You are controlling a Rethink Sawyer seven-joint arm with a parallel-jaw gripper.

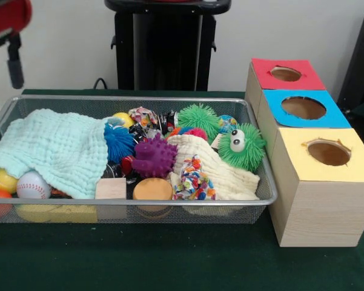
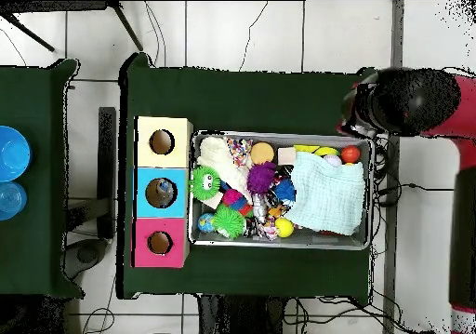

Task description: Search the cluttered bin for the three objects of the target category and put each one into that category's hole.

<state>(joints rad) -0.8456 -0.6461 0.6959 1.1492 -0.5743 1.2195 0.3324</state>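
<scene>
Hovering gripper point(image 1: 12, 66), possibly beside bin point(image 1: 133, 99)

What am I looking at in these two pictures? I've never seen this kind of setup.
It is a robot arm at a table covered in green cloth. One picture looks across the table toward the robot's black pedestal; the other looks straight down. The arm is red and black and hangs off to one side of the bin, a wire-mesh basket; its gripper shows only at the front view's top corner, holding nothing that I can see. The bin is full of toys: a pale green cloth, a purple spiky ball, a green fuzzy toy with eyes, a baseball. Beside it stand three wooden boxes with holes, topped red, blue and yellow.
</scene>
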